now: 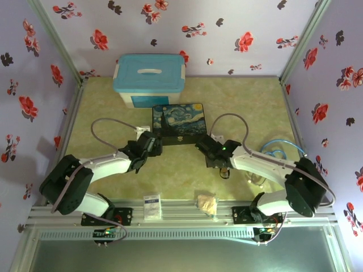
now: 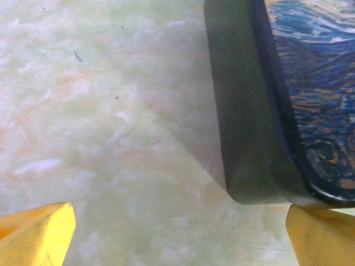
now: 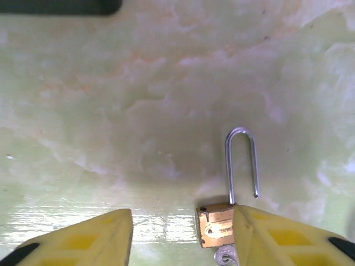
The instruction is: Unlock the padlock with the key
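The small brass padlock (image 3: pixel 217 227) lies flat on the green marbled table. Its thin silver shackle (image 3: pixel 242 160) stands raised, with one end free of the body. The key (image 3: pixel 226 256) shows as a bit of silver metal at the padlock's bottom edge. My right gripper (image 3: pixel 182 213) is open; the padlock's right side is hidden from view by its right finger (image 3: pixel 266 238), and a wide bare gap lies to the left. My left gripper (image 2: pixel 177 244) is open low over the table, beside the near corner of the painted box (image 2: pixel 310 83), holding nothing.
The painted box (image 1: pixel 178 123) lies between both grippers (image 1: pixel 152 143) (image 1: pixel 205 148). A blue-lidded tub (image 1: pixel 148 79) stands behind it at the back wall. A crumpled beige wrapper (image 1: pixel 207 203) and a white card (image 1: pixel 152 207) lie at the near edge.
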You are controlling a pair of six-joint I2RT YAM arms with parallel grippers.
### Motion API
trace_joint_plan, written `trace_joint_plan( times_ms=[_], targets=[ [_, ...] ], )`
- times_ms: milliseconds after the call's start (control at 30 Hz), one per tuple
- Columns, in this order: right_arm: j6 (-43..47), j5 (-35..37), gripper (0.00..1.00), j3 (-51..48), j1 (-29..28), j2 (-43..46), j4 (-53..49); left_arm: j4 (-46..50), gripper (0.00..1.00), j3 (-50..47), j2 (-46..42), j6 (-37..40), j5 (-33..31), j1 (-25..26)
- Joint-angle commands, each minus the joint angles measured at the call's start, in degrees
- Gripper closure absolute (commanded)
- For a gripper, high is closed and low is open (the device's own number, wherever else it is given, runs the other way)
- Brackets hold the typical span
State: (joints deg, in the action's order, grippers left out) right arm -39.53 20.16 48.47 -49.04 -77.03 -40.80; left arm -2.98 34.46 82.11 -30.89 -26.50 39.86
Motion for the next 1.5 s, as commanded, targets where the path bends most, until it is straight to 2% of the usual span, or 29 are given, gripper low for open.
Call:
trace_joint_plan(
  times_ms=[0,67,133,233,333,467,533,633,700,767,833,1000,1067,1133,1200,1300,1367,1467],
  targets=[
    [-0.14,4.2,0.42,-1.13,2.04,4.87,0.53,2.85,0.03,1.7,-2.05,1.94,0.04,-0.91],
    [0.88,5.53,0.29,-1.59,4.38,8.9,1.32,3.42,0.03,0.46,-5.3,1.56,0.04,-1.18],
    [3.01,5.41,0.01,-2.39,8.02,13.64,3.53,4.08,0.02,-2.12,-11.36,1.56,0.2,-1.29],
    [6.57,5.05,0.01,-3.43,13.66,17.68,7.45,7.35,0.0,-4.14,-21.48,3.97,-0.78,-2.26],
    [10.62,5.26,0.01,-4.29,19.51,17.85,12.18,10.9,0.0,-4.19,-29.52,8.48,-2.63,-4.96],
    [15.31,3.92,0.01,-6.42,28.61,16.63,20.77,10.84,0.0,-3.84,-34.38,17.86,-6.31,-10.55],
    [18.17,5.13,0.01,-8.8,31.87,16.28,26.54,7.45,0.0,-4.65,-34.86,21.78,-7.21,-14.38],
    [23.2,9.18,0.01,-12.16,35.04,14.64,34.46,0.89,0.0,-7.74,-32.59,25.01,-7.01,-21.27],
    [27.34,10.83,0.01,-14.44,36.26,12.8,39.59,-7.97,0.0,-11.11,-28.76,27.99,-7.37,-24.19],
    [32.74,11.08,0.01,-17.88,36.87,10.66,46.76,-16.62,0.0,-13.41,-22.82,27.41,-6.3,-27.56],
    [35.76,10.89,0.01,-21.36,37.45,9.02,54.7,-20.38,0.0,-13.72,-18.07,25.55,-2.9,-30.57],
    [32.62,4.51,0.01,-28.55,41.76,5.4,73.29,-33.94,0.0,-14.98,-10.03,24.11,1.52,-34.71],
    [33.83,3.96,0.01,-29.02,42.0,4.19,76.93,-40.05,0.0,-15.66,-7.5,23.5,6.32,-37.14],
    [35.11,3.52,0.01,-30.22,42.27,1.08,85.18,-39.03,0.0,-14.18,-6.07,23.75,7.88,-38.52],
    [36.35,1.65,0.01,-29.36,42.68,-1.69,87.9,-41.09,0.0,-13.98,-4.33,24.71,9.56,-39.61],
    [37.55,0.25,0.01,-28.46,42.9,-7.15,91.91,-51.56,0.0,-16.38,1.28,24.11,13.58,-42.08],
    [37.32,-0.19,0.01,-28.66,43.29,-9.44,94.63,-51.8,0.0,-16.38,1.55,24.76,15.25,-41.93],
    [35.14,-0.62,0.01,-27.9,44.71,-9.94,92.33,-51.34,0.0,-14.98,4.21,25.51,16.45,-41.68]
  ],
)
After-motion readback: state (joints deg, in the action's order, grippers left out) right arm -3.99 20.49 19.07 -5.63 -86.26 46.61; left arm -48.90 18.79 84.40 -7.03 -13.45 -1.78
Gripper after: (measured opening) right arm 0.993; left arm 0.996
